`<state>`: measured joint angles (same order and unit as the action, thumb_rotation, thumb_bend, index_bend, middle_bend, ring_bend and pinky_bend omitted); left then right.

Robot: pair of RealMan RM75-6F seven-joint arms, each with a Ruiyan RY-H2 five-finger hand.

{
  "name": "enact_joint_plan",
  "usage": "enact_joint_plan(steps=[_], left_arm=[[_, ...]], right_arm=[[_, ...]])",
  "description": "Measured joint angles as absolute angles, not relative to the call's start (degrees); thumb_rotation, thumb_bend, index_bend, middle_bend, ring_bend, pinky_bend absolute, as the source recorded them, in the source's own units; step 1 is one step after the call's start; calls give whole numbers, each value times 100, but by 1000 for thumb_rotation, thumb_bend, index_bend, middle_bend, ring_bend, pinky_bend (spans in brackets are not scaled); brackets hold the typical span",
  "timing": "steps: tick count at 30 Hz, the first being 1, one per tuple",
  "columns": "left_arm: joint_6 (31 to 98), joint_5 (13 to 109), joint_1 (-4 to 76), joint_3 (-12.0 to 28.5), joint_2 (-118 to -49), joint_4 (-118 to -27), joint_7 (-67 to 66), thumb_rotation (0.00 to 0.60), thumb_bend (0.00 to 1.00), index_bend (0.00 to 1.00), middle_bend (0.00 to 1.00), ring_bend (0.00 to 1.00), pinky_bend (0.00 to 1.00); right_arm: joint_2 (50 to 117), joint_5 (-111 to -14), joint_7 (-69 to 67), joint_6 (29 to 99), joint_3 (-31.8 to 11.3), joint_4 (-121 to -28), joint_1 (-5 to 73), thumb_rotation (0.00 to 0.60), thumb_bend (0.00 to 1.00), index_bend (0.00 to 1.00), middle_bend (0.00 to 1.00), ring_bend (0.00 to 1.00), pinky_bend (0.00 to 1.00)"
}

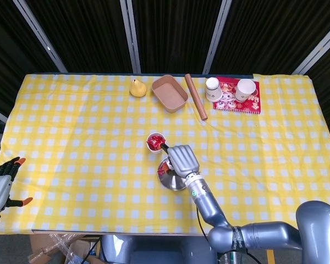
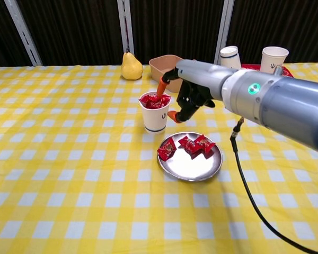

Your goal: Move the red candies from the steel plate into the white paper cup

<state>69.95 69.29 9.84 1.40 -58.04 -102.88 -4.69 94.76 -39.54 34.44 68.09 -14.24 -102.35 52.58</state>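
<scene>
The right hand (image 2: 186,98) hangs above the gap between the white paper cup (image 2: 155,112) and the steel plate (image 2: 190,163), fingers spread and nothing in them; one orange fingertip sits close to the cup's right rim. The cup stands just to the far left of the plate, already heaped to the brim with red wrappers. Three red candies (image 2: 186,145) lie on the plate's far side, one at its left edge and two side by side to the right of it.

The main risk is the cup — it looks light, and a finger brushing its rim as the hand drops toward the plate could tip it and spill what is inside. The heap is another worry: further candies may slide off the top onto the yellow checked cloth (image 2: 69,174). The shiny plate may skid under a pressing finger, and a glossy wrapper could slip from a shallow pinch.

The left hand (image 1: 0,185) rests open at the near left corner, well apart from everything.
</scene>
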Motion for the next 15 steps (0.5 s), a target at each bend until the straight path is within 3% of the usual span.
enact_joint_plan(steps=[7,15], left_arm=[[7029,6957,969,136,-5815,-10271,-484,600,51,0,0,0,0],[7035,6911,967,147,-5830,-10272,-524,600,51,0,0,0,0]], right_arm=[[9489,-4084,3395,6896,-1019,-10307,4960,600,463,304,866,911,833],[9563,-4097,3314,6818,-957,-9964,4846,600,462,305,866,911,833]])
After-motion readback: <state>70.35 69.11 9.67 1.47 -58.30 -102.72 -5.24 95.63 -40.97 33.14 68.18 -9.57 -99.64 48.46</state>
